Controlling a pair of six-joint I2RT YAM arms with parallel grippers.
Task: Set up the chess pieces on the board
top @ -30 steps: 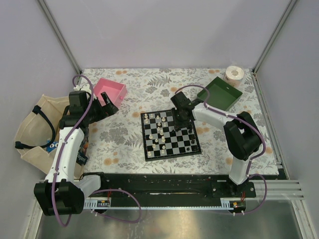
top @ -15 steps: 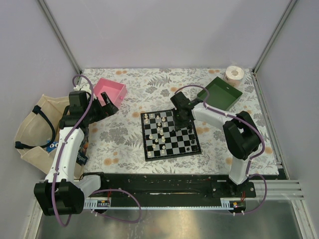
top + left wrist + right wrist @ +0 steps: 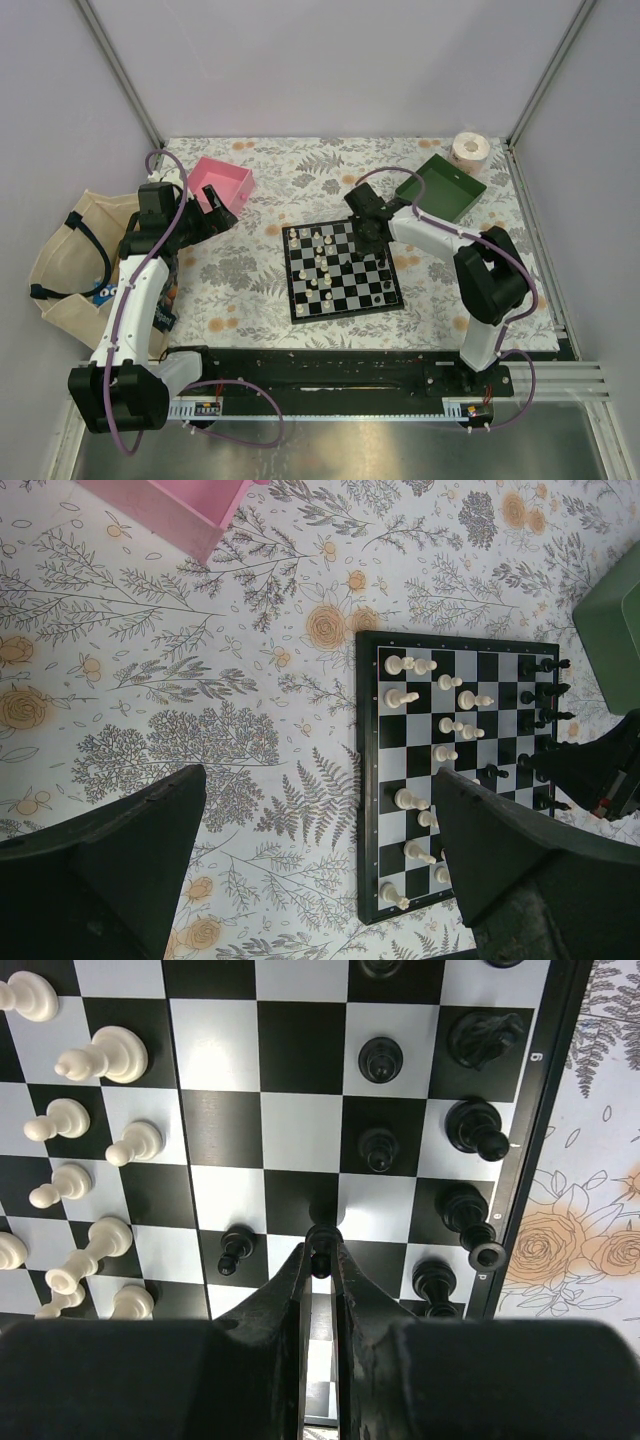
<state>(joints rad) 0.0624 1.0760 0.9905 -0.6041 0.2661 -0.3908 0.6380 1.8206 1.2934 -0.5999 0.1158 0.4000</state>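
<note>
The chequered board lies mid-table, with cream-white pieces on its left half and black pieces along its right side. My right gripper hovers over the board's far right part. In the right wrist view the right gripper is shut on a small black pawn, held above the squares beside other black pieces. My left gripper is open and empty near the pink tray; in its wrist view the left gripper looks at the board from afar.
A green tray stands at the far right with a tape roll behind it. A cream cloth bag lies off the table's left edge. The floral tablecloth surrounds the board.
My right gripper has shifted slightly to the right over the board. The left arm has not moved.
</note>
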